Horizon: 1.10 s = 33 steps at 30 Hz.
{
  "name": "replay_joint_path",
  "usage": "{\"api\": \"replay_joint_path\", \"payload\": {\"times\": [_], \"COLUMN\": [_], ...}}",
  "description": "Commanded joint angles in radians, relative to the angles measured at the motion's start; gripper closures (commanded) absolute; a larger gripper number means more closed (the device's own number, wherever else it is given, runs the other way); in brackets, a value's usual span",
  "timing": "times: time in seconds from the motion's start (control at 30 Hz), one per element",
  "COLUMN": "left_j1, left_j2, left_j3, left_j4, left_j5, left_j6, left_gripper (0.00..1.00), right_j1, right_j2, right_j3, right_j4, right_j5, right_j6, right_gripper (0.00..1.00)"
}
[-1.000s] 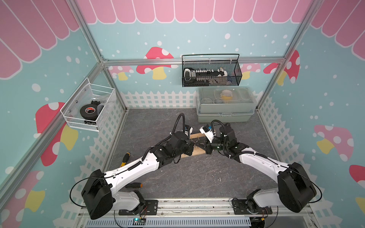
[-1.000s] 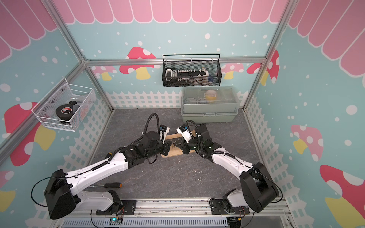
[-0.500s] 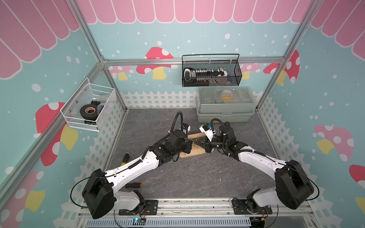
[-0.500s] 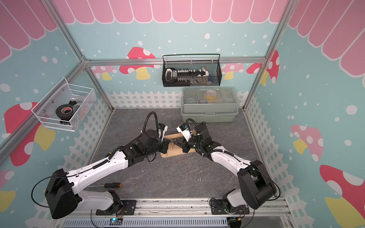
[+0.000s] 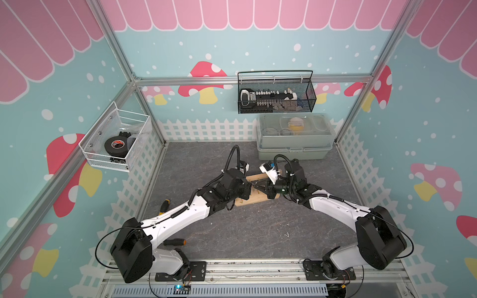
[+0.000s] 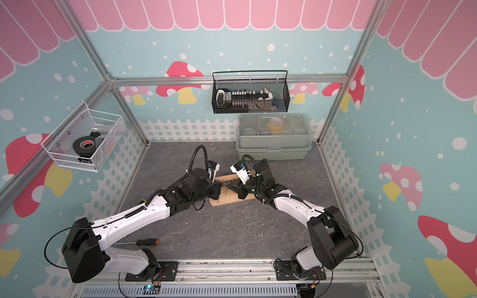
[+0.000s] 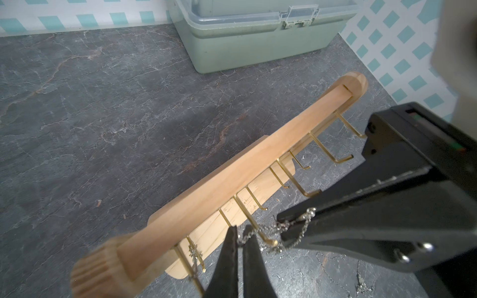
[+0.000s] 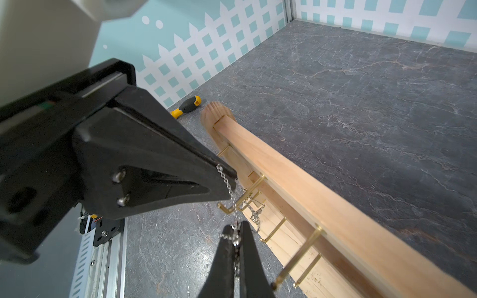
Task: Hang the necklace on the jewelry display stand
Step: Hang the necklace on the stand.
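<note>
Necklace (image 7: 271,227) — pinched between left gripper (image 7: 240,232) and right gripper (image 8: 236,229) (both closed) — crosses a hook (image 7: 247,214).

A small light wooden jewelry display stand (image 5: 256,200) is set at the middle of the dark grey stone-patterned surface (image 5: 232,232). Behind it to the right, a grey-green plastic lidded box (image 5: 294,152) is placed against the back wall, under a black wire basket (image 5: 276,111). A black tape roll (image 5: 116,145) is kept in a white wire basket (image 5: 137,144) on the left wall. A thin silver chain necklace (image 7: 261,229) is pinched between the left jaws and the right jaws, beside the stand's hooks.
</note>
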Motion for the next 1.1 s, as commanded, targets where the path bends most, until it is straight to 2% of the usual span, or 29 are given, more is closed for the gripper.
{"api": "replay_joint_path", "payload": {"times": [0.0, 0.4, 0.67, 1.07], "left_j1": [0.008, 0.009, 0.009, 0.009], "left_j2": [0.011, 0.019, 0.0, -0.02], "left_j3": [0.034, 0.024, 0.02, 0.016], "left_j4": [-0.007, -0.015, -0.016, -0.022], "left_j5": [-0.012, 0.002, -0.012, -0.034], "left_j6": [0.021, 0.015, 0.015, 0.009], "left_gripper": [0.98, 0.93, 0.86, 0.84], "right_j1": [-0.007, -0.007, -0.008, -0.006], "right_j2": [0.017, 0.033, 0.014, -0.025], "right_j3": [0.026, 0.026, 0.023, 0.024], "right_j4": [-0.001, -0.026, -0.047, -0.091], "right_j5": [0.007, 0.007, 0.013, 0.03], "right_j6": [-0.028, -0.045, -0.054, -0.073], "right_gripper": [0.94, 0.91, 0.82, 0.81]}}
